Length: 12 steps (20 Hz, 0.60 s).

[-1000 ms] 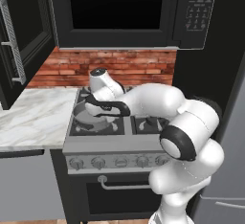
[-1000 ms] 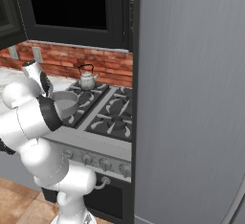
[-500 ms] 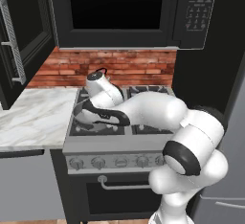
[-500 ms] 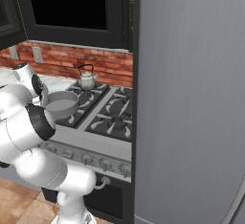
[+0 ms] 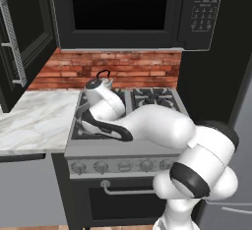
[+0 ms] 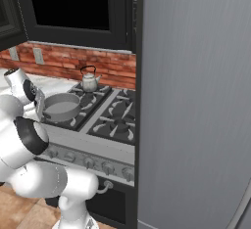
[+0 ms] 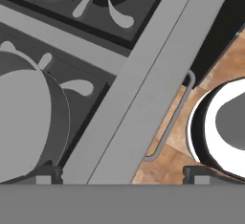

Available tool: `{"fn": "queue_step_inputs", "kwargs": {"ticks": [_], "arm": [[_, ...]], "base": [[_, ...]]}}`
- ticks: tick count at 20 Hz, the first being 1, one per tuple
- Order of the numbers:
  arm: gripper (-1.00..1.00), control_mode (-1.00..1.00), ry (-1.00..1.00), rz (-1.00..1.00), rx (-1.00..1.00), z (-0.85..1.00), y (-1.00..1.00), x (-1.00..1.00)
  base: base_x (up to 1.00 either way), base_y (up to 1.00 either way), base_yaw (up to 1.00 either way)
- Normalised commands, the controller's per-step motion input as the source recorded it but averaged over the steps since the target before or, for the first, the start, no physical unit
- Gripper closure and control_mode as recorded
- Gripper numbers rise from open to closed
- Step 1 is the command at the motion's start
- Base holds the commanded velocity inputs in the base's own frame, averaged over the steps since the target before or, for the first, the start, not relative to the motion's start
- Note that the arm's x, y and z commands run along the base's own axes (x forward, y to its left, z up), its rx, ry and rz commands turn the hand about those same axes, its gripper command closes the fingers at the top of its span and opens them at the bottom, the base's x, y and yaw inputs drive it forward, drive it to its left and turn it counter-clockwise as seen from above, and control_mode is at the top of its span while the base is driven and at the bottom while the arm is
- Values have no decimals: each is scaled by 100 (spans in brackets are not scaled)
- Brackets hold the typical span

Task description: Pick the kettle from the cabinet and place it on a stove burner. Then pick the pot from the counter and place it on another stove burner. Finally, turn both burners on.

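Claw: the gripper [image 7: 117, 174] stands wide apart and holds nothing; its two dark tips straddle the steel front edge of the range [image 7: 143, 84], looking down past the oven door handle [image 7: 173, 117] to the wood floor.
Pot: the pot [image 6: 61, 106] sits on the front left burner, its rim [image 7: 56, 122] just beside one fingertip [image 7: 44, 174], apart from it as far as I can tell.
Kettle: the kettle [image 6: 89, 80] stands upright on the rear left burner, behind the pot.
Step, judged: both vessels look placed; the burners are left to turn on.
Key relation: the knobs [image 5: 101, 166] lie on the front panel below the pot, under and ahead of the claw.
Hidden: the arm covers most of the pot in the left base view; whether any knob is turned cannot be told.
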Motion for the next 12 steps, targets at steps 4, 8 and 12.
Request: {"fn": "queue_step_inputs", "kwargs": {"ticks": [4,8,12], "arm": [[-100,-100,-1,2,-6,0,6,-33],[-100,-100,0,2,-5,0,9,-29],[-100,-100,0,3,-4,0,11,-31]], "base": [[0,0,0],[0,0,0],[0,0,0]]}}
